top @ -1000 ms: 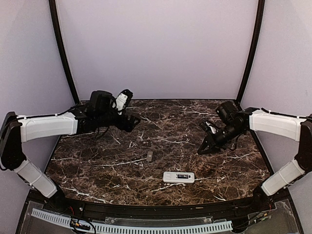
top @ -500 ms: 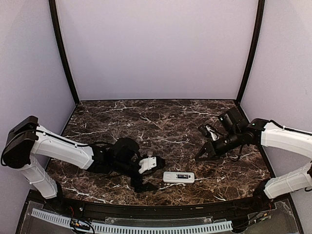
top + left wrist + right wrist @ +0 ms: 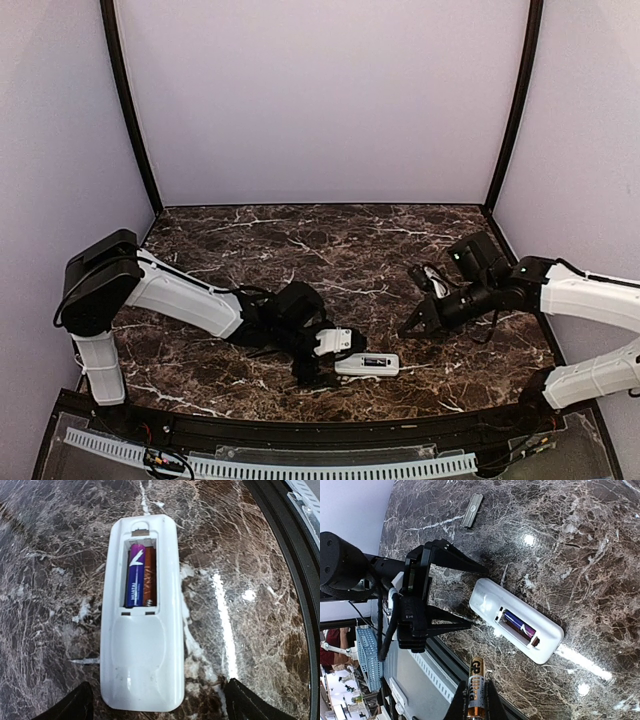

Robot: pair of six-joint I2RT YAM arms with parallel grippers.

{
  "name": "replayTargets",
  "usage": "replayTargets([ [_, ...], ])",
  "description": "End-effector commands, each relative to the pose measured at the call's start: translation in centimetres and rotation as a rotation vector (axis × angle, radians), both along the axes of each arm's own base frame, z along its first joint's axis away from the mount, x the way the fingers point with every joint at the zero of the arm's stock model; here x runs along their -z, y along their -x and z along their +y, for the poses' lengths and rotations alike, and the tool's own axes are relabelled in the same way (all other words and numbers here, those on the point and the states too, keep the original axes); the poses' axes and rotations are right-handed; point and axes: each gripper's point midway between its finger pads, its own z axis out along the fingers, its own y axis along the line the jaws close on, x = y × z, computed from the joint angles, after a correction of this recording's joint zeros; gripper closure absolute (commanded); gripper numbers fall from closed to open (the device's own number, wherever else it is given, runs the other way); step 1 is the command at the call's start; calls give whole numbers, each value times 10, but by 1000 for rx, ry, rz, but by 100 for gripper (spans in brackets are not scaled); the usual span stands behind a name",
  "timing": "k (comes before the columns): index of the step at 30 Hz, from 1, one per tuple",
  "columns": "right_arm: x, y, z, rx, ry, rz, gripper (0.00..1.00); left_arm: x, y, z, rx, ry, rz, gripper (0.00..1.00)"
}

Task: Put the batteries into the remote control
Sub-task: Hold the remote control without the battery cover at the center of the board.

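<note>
The remote control (image 3: 367,364) lies back up near the table's front edge. In the left wrist view its (image 3: 141,645) battery bay is uncovered, with a purple battery (image 3: 134,575) in the left slot and a brownish right slot whose content I cannot tell. My left gripper (image 3: 324,366) is open, its fingers (image 3: 75,706) apart on both sides of the remote's closed end (image 3: 487,597), not touching it. My right gripper (image 3: 408,328) hovers right of the remote, shut on a gold and black GP battery (image 3: 476,686).
A small flat grey piece (image 3: 472,503) lies on the marble beyond the left gripper; the left arm hides it in the top view. The black table rim (image 3: 282,560) runs close beside the remote. The booth's walls enclose the table.
My left arm swung from the back left down to the front, and its open jaws now straddle the remote's left end. My right gripper has drifted slightly down and left with its battery.
</note>
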Motion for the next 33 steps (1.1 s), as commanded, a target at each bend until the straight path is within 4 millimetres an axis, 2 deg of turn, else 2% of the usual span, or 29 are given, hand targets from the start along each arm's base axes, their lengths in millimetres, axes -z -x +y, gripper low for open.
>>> replayTargets([
  [1,12,4,-6,45,20,23,100,6,5,5,32,-17,4,10],
  [8,22,7,3,-7,24,81,100,10,8,-5,-2,16,84,13],
  [17,43,1,21,-82,-3,115,100,22,6,4,-55,-34,92,26],
  [21,45,1,27,-125,-11,140,100,21,10,2,-62,-20,121,29],
  [28,48,8,25,-133,-16,176,100,22,10,2,-92,-45,108,34],
  [33,54,3,26,-100,-20,170,100,23,14,7,-94,-53,120,35],
])
